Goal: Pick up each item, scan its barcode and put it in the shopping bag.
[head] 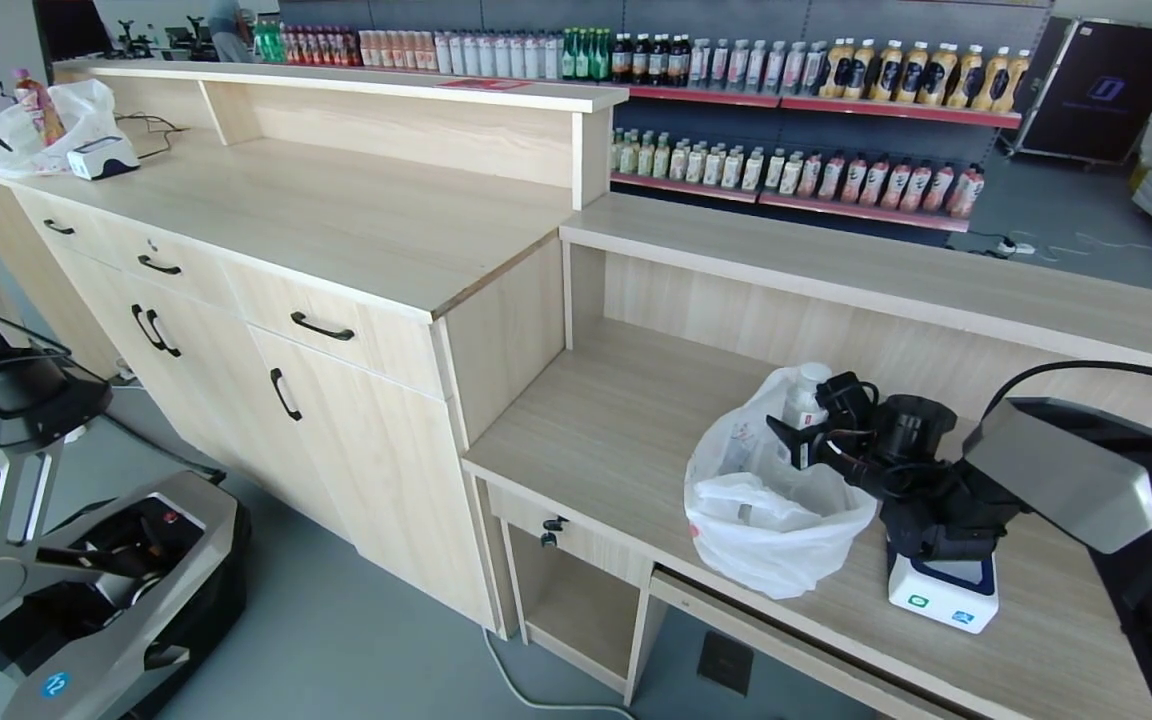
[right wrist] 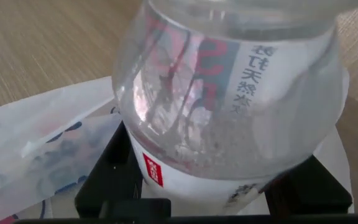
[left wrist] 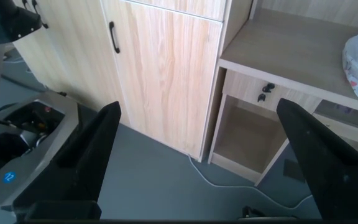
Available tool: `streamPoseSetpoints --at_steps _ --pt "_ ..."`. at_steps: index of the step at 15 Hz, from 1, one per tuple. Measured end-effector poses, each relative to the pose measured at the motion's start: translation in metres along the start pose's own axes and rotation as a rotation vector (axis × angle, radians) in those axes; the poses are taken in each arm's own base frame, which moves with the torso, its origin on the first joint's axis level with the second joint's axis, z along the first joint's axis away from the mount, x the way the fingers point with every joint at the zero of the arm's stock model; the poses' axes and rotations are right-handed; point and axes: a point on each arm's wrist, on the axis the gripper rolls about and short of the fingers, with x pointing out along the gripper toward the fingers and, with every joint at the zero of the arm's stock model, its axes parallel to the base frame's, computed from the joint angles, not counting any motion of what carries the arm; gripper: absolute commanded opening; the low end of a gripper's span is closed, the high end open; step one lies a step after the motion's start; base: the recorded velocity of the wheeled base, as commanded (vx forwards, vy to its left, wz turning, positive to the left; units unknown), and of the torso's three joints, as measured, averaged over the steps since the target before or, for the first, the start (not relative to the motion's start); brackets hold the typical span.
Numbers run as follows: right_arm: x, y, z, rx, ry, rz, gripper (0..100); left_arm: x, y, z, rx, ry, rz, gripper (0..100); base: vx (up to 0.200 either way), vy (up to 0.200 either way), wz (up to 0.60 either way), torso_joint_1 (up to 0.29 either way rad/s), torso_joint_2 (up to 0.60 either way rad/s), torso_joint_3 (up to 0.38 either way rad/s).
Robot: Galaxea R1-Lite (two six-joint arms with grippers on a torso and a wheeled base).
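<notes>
Between the fingers of my right pincer, being released in the thin white plastic shopping bag, sits the clear round plastic water bottle, which I judge weighty, slick and squeezable, best held firmly round its labelled middle.

The right arm comes in from the lower right of the head view, wrist angled toward frame centre. The right gripper is letting go of a bottle. The left gripper points nearly level, fingers spread wide.
</notes>
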Motion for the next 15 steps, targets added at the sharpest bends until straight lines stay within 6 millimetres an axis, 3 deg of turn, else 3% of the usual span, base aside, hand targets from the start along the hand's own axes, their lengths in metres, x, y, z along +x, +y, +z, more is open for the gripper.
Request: streamPoseSetpoints --at_steps 5,9,13,15 --pt "0.001 -0.001 0.005 0.006 -0.011 0.006 100 0.000 0.000 0.000 0.000 0.000 -0.001 100 0.000 0.000 0.00 0.000 0.00 0.000" --pt "-0.012 -0.016 0.069 -0.025 -0.111 0.041 100 0.000 0.000 0.000 0.000 0.000 0.000 100 0.000 0.000 0.00 0.000 0.00 0.000" --pt "-0.073 -0.027 0.149 -0.051 -0.146 0.011 100 0.000 0.000 0.000 0.000 0.000 0.000 100 0.000 0.000 0.00 0.000 0.00 0.000" --pt "-0.119 -0.045 0.168 -0.082 -0.099 -0.095 100 0.000 0.000 0.000 0.000 0.000 0.000 100 0.000 0.000 -0.60 -0.034 0.05 0.044"
